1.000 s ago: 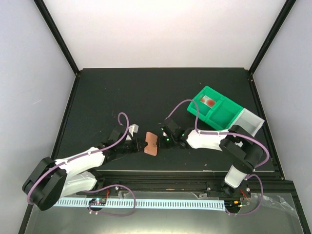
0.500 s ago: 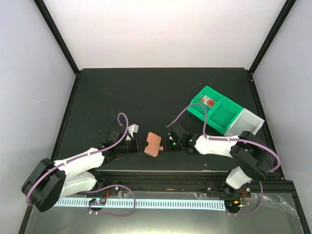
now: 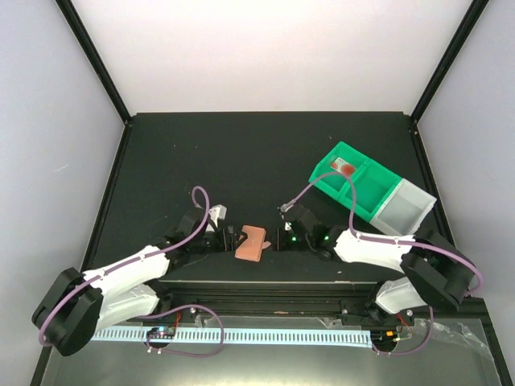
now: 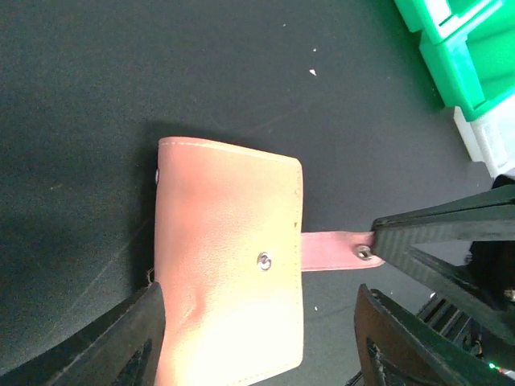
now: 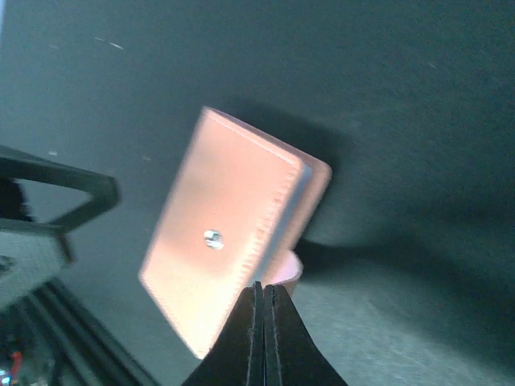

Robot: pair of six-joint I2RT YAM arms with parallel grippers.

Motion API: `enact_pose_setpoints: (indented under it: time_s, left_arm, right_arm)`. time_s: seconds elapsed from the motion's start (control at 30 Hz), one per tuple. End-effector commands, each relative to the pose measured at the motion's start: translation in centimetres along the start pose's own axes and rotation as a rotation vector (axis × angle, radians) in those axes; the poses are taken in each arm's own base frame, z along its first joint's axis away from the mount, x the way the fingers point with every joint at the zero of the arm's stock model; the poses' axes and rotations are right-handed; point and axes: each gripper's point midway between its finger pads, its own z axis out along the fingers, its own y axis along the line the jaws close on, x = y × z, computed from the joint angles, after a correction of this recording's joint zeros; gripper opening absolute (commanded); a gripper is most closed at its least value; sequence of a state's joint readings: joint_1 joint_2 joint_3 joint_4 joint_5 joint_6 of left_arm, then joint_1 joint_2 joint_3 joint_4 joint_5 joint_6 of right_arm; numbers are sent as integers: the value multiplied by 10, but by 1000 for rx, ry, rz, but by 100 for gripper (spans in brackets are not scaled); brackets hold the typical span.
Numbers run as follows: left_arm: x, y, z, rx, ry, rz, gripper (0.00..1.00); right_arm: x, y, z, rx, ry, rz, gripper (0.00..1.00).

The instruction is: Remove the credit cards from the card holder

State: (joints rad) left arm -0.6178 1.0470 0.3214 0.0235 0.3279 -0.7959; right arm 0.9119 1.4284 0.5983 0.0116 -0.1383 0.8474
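Where the holder (image 3: 252,242) lies on the black table (image 3: 241,153), it sits near the front edge, midway between the two grippers. It is folded shut with its stud face up. The tab (image 4: 334,250) is unsnapped and stretched out flat towards the right arm. A pale grey card (image 5: 295,201) edge shows between the leaves at the open side.

The right gripper (image 3: 275,239) has its fingers pressed together on the end of the tab. The left gripper (image 3: 233,240) is spread: one finger (image 4: 121,338) lies against the holder's long edge, and the other (image 4: 418,346) stands apart from the opposite edge. The near end of the holder lies between them.

The green bin (image 3: 354,181) with its clear end section stands well apart at the right rear. Pale walls (image 3: 265,48) and black posts (image 3: 92,56) enclose the table on three sides.

Compared with one second ago, the holder has shifted slightly towards the front edge and turned, so its long side now runs more across the view. The right arm has swung its elbow outward to the right and dropped lower. The left arm and the bin are nearly unchanged.
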Motion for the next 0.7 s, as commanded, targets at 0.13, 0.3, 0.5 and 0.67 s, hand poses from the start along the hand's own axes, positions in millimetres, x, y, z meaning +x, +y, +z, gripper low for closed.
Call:
enact_pose_setpoints:
  time_s: [0.13,0.3,0.5,0.67]
  left_arm:
    - [-14,-28,-16,47,-19,128,75]
    - [-15,-20,-23,-12,-28,117,74]
    - [-11,-13,-23,-31,-24,97,70]
    - [-8,-10,-21,-34,-20,97,66]
  right_arm:
    - [-30,58,-27,-234,-98,-38,1]
    - [-37,79,-29,-298,-90,-39,1]
    - [-41,84,-29,-327,-101,-27,1]
    - [-41,84,-31,-329,-106,-19,1]
